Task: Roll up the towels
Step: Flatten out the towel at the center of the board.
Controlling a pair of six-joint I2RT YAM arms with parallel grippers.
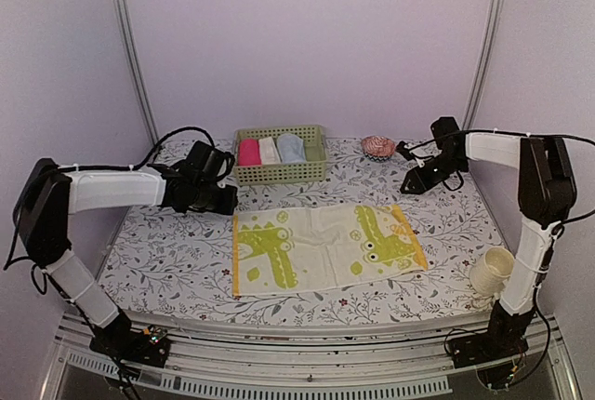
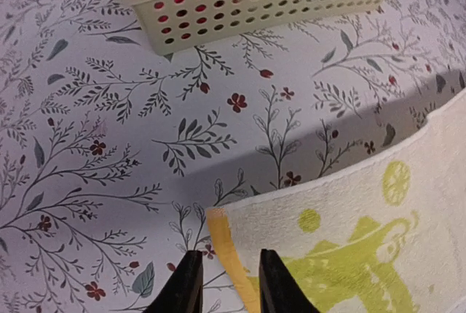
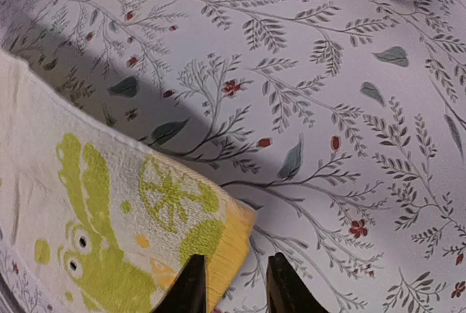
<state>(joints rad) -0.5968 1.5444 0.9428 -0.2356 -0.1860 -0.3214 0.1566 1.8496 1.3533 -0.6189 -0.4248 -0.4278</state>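
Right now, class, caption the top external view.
Flat cream towel with yellow-green animal print lies on the floral table, green perforated basket of rolled cloths behind.

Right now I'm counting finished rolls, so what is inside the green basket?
The basket holds three rolls side by side: pink roll, cream-white roll, light blue roll. Its floor beneath them is covered, so anything underneath cannot be seen.
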